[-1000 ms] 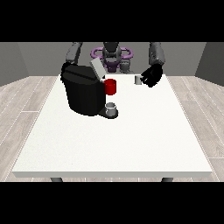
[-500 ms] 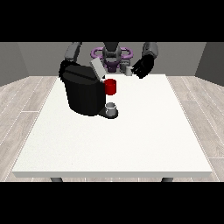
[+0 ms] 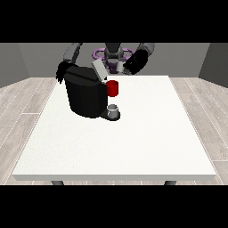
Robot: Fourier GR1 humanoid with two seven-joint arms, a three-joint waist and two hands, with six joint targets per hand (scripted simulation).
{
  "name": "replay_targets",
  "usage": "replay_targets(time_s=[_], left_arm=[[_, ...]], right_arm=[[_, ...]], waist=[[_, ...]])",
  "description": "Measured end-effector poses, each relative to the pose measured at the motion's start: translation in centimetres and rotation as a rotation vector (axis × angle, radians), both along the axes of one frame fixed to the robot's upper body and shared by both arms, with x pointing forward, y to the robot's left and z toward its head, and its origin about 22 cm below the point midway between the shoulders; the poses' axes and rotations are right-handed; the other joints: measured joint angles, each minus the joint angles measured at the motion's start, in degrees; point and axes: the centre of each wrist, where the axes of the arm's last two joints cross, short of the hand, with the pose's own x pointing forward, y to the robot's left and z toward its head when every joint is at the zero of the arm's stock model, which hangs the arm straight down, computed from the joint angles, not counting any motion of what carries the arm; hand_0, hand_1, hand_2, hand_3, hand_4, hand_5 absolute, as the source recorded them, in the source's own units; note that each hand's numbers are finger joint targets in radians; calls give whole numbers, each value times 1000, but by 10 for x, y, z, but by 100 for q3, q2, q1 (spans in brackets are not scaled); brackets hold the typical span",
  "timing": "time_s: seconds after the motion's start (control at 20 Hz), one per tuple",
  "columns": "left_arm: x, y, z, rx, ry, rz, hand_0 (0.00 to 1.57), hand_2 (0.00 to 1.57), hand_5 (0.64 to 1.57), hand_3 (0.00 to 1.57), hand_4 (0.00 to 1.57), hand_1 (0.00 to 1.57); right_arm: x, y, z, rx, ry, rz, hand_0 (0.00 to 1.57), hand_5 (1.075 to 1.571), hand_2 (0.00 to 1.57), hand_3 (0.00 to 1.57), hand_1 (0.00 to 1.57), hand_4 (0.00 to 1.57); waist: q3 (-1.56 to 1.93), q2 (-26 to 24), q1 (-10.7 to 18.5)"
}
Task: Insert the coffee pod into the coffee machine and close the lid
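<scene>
A black coffee machine (image 3: 83, 95) stands on the left half of the white table (image 3: 133, 142), with a red front part (image 3: 113, 88) and its grey lid (image 3: 99, 70) tilted up and open. A small grey cup (image 3: 114, 110) sits on its drip base. The hand at the view's right (image 3: 136, 62) hovers above the table's far edge, right of the lid, its fingers curled round a small white coffee pod (image 3: 120, 67). Behind the machine's top left corner, the hand at the view's left (image 3: 61, 71) is partly hidden.
The robot's torso (image 3: 114, 54) rises behind the table's far edge. Wooden floor surrounds the table.
The hand at the view's right has carried the pod up and leftward, from beside the machine to a spot close to the open lid. The other hand has moved a little to the left, and the machine stays put.
</scene>
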Motion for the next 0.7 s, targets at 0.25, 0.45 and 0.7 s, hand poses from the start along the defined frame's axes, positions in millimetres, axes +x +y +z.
replay_targets(time_s=[0.25,0.45,0.7], left_arm=[[10,2,29,-36,-32,41,1417,1451,1571,1363,643,1417],[16,17,50,-51,-85,93,1388,1442,1571,1356,629,1388],[22,20,76,-78,-129,126,1506,1501,1571,1431,604,1506]], right_arm=[[9,-1,10,12,-59,40,0,1571,0,0,0,136],[20,7,24,6,-125,105,0,1571,0,0,0,0],[23,8,24,7,-153,173,0,1571,0,0,0,279]], waist=[[0,360,-203],[0,746,-383],[-1,1001,-463]])
